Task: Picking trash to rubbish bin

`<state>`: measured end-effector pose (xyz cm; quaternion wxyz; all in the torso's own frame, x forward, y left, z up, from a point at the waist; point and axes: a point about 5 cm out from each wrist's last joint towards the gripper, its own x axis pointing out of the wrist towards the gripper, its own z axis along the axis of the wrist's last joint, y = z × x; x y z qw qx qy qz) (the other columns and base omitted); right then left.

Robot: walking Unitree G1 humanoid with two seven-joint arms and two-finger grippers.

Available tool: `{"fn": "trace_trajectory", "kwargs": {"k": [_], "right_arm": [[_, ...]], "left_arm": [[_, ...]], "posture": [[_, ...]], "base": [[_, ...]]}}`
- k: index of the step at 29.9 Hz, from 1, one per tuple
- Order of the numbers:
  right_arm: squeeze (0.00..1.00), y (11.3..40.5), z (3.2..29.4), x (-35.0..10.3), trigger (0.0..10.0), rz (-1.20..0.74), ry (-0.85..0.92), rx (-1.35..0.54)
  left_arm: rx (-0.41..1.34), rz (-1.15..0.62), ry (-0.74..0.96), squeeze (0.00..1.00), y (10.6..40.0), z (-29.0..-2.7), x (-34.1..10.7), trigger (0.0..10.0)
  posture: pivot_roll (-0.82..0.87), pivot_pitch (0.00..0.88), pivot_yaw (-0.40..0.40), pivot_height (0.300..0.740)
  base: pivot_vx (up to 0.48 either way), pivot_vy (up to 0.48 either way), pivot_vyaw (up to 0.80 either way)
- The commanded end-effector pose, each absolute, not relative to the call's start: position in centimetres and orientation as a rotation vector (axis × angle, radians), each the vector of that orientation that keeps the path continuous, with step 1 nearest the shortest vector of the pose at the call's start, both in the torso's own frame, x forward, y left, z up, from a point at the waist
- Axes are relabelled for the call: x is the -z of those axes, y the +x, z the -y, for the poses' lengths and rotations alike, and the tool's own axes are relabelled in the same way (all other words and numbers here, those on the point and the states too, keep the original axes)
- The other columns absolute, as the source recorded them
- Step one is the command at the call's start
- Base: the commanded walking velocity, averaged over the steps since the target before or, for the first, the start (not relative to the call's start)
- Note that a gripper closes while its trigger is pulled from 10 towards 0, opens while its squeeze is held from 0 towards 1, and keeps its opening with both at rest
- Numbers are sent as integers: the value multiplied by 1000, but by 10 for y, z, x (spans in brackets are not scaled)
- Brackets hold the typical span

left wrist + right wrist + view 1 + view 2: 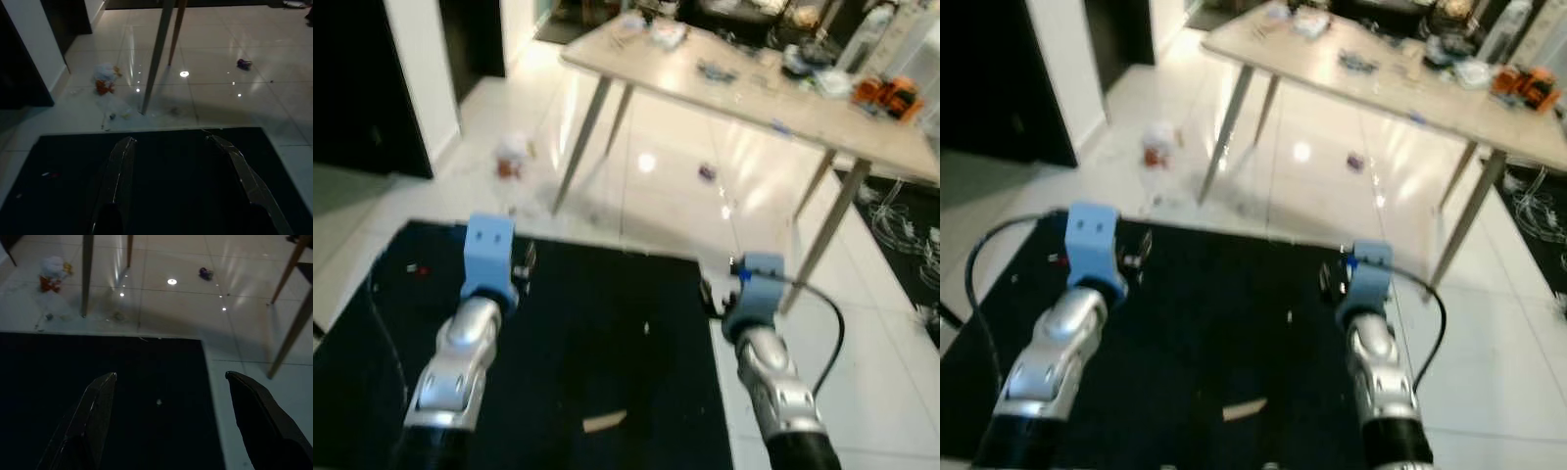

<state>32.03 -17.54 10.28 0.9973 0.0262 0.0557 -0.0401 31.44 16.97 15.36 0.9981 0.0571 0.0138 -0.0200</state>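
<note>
Left wrist view has the left gripper [178,186] spread and empty above the black mat [161,147], crumpled trash [103,81] well ahead beyond the table leg [157,54], the right gripper [183,423] likewise apart, so approach likely comes before grasping.

White tile floor [675,206]: black rug [607,343], crumpled trash [512,157].
</note>
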Motion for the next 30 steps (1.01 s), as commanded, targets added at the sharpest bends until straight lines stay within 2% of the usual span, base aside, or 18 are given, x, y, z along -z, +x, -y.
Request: {"fn": "trace_trajectory", "kwargs": {"k": [1,11,21,30], "right_arm": [[0,320,178,-102,10000,-117,48,87],[0,321,179,-108,10000,-101,48,91],[0,323,185,-115,10000,-67,41,115],[0,322,186,-116,10000,-63,33,118]], "left_arm": [[52,-47,124,0,312,-168,-148,10000],[78,-41,119,0,311,-165,-149,10000],[88,-46,121,0,313,-163,-149,10000],[88,-43,117,0,313,-163,-149,10000]], "posture": [[-46,146,-60,740],[-49,145,-56,740],[-53,146,-48,740],[-52,145,-52,740]], "base": [[465,0,0],[466,0,0],[466,0,-726],[466,0,0]]}}
